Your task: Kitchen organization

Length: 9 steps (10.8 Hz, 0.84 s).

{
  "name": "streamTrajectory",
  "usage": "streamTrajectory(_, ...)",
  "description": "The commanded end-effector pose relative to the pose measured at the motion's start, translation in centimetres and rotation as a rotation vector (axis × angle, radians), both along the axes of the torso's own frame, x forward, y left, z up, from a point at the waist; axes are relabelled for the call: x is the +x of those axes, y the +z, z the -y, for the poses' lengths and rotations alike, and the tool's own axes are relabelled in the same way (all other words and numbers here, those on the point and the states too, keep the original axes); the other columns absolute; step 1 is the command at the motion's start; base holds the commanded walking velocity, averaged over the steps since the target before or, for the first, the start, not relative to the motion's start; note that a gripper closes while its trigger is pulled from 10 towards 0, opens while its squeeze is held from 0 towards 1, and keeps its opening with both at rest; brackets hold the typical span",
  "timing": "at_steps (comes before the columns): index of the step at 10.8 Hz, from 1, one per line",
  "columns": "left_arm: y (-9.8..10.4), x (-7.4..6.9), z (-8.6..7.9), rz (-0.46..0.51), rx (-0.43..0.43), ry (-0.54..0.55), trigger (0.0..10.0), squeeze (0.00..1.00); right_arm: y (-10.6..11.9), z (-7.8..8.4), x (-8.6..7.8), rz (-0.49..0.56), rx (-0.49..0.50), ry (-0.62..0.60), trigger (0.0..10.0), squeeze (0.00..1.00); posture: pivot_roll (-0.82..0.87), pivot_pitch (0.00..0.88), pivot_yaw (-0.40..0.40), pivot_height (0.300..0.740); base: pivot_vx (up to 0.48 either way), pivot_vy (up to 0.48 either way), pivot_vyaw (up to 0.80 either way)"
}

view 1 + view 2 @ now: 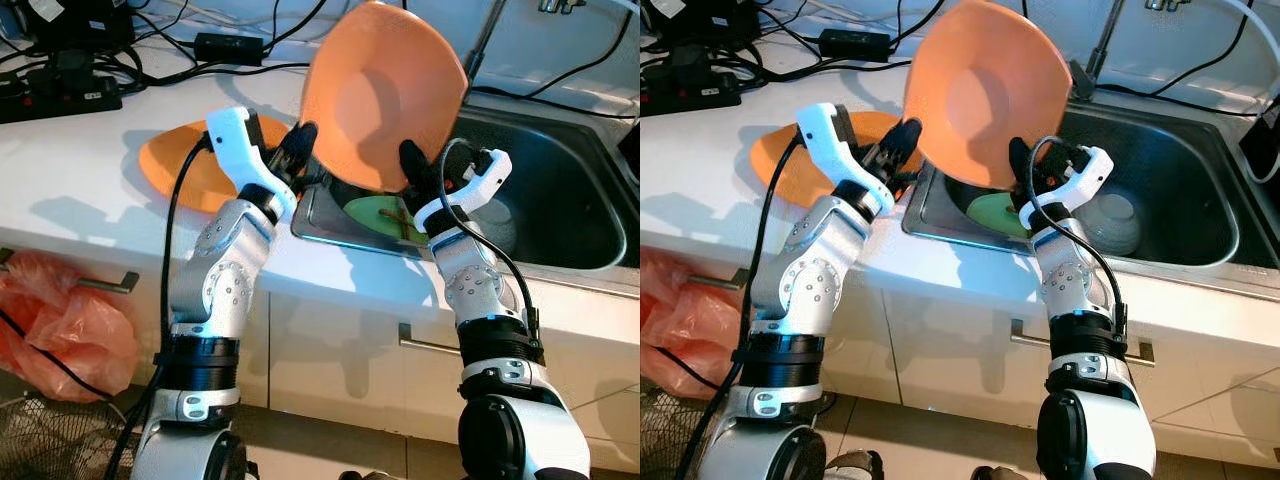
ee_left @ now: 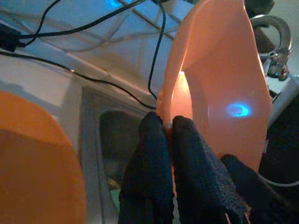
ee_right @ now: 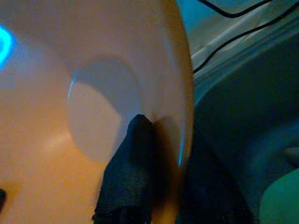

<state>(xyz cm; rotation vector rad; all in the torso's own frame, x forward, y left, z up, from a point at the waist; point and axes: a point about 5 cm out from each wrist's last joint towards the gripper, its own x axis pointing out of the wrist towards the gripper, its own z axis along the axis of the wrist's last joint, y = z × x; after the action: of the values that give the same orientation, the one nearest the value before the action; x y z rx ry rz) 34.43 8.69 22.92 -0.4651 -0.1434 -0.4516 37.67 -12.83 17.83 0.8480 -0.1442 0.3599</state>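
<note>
Both hands grip one orange bowl (image 1: 385,95) tilted on edge above the sink's (image 1: 560,190) near-left corner, the left hand (image 1: 297,150) pinching its left rim and the right hand (image 1: 418,170) clamped on its lower right rim, while a second orange plate (image 1: 175,165) lies left on the table (image 1: 70,180).

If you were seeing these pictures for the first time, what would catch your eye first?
A large orange plate held upright above the sink, pinched at its rim by the left gripper and right gripper. A second orange plate lies on the white counter, a green plate in the sink.
</note>
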Motion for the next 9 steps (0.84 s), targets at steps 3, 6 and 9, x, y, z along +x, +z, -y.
streamTrajectory(3,-0.4,-0.3,1.7,-0.006,0.074,-0.073,10.0,1.0,0.3,0.2,0.0,0.01,0.008,-0.009,0.0,0.0,0.12,0.086,-0.078,0.74,0.0,0.0,0.0)
streamTrajectory(6,-0.6,-0.3,1.9,-0.016,0.085,-0.088,10.0,1.0,0.5,0.8,0.1,-0.004,0.073,-0.033,0.0,0.0,0.11,0.084,-0.077,0.74,0.0,0.0,0.0)
streamTrajectory(9,-1.0,-0.5,2.2,-0.03,0.132,-0.102,10.0,0.0,0.8,2.3,0.5,-0.027,0.148,-0.136,0.0,0.0,0.12,0.084,-0.078,0.74,0.0,0.0,0.0)
